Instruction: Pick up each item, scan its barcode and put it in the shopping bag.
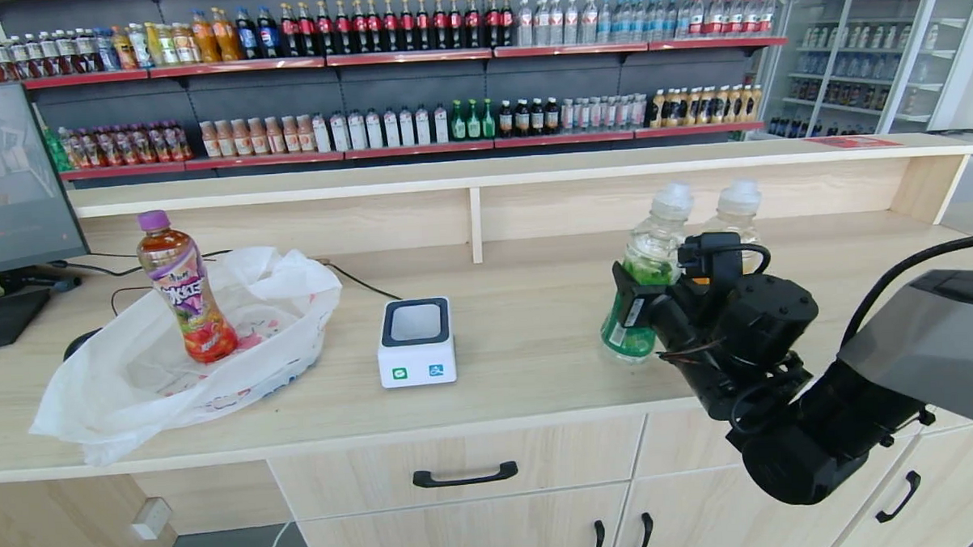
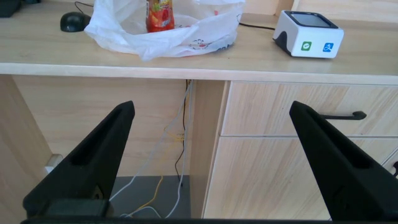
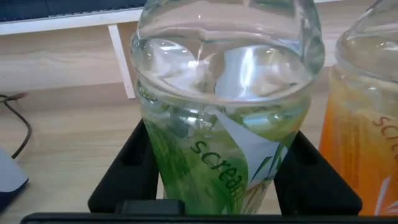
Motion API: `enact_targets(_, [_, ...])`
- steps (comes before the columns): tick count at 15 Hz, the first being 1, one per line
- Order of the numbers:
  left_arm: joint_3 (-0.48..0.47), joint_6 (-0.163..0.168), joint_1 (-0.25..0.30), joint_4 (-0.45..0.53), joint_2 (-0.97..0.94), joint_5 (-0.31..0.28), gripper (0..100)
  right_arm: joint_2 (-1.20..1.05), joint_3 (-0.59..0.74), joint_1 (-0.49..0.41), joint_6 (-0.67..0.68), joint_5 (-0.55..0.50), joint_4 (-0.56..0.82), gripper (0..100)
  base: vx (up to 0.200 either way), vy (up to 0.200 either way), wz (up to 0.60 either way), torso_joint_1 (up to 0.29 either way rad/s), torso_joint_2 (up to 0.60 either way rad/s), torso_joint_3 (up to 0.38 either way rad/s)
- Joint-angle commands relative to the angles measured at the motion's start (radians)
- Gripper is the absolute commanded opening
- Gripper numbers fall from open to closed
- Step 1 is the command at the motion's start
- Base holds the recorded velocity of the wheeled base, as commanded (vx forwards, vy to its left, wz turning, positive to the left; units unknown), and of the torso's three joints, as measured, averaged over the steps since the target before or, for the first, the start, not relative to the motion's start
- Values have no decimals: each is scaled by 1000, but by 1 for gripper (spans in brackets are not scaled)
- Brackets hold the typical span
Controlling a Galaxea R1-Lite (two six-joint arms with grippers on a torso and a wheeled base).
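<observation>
Two clear-capped bottles stand at the right end of the counter (image 1: 537,328), just beside each other. The nearer one, the green-label bottle (image 1: 647,284), is upright with the right tool (image 1: 635,301) clamped on its lower body, one black finger on either side of the label. The orange-label bottle (image 1: 735,212) stands just behind it and is not held. Near the middle of the counter sits the white scanner (image 1: 416,341), its dark window facing up, well apart from both bottles. Toward the left end lies the white shopping bag (image 1: 134,375), mouth open, with a purple-capped bottle of red drink (image 1: 186,288) standing slightly tilted inside it. A black mouse (image 2: 73,22) lies just beside the bag. The left tool (image 2: 211,107) hangs at about counter level in front of the cabinet fronts, its jaws wide apart and holding nothing.
</observation>
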Motion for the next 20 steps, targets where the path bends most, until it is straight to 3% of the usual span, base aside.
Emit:
enact_targets(1, [1,0,0,0,0,0,100,-130,63,0,0,0,-4,0,0,0,0,0,0,0])
enact_targets(8, [0,0,0,0,0,0,100,-434,313,1,-3,0,-4,0,0,0,0,0,0,0])
enact_targets(14, [0,0,0,0,0,0,100,-487,345,6,-9,2,-4,0,0,0,0,0,0,0])
enact_targets(20, [0,0,0,0,0,0,100,-518,357,144,-55,48,-4,0,0,0,0,0,0,0])
